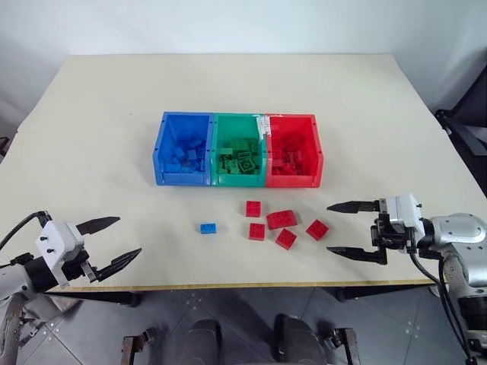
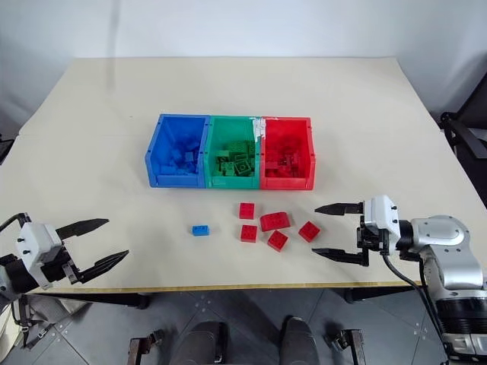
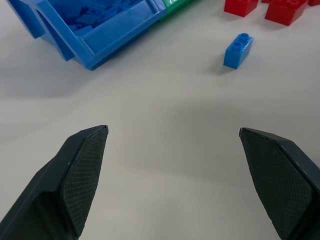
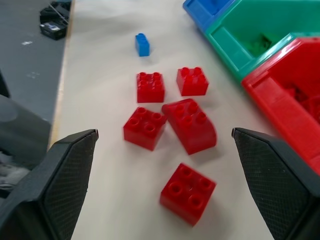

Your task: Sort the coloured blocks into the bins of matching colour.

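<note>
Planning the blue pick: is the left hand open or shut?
Open. The left hand has its two fingers spread wide above the table, nothing between them.

No readable text, labels, brands or numbers anywhere. Bins: plain walls, no markings. Bricks: bare studs, no lettering legible on them. A pale patch sits on the rim between the green and red bins, possibly tape or a sticker; nothing on it can be read.
</note>
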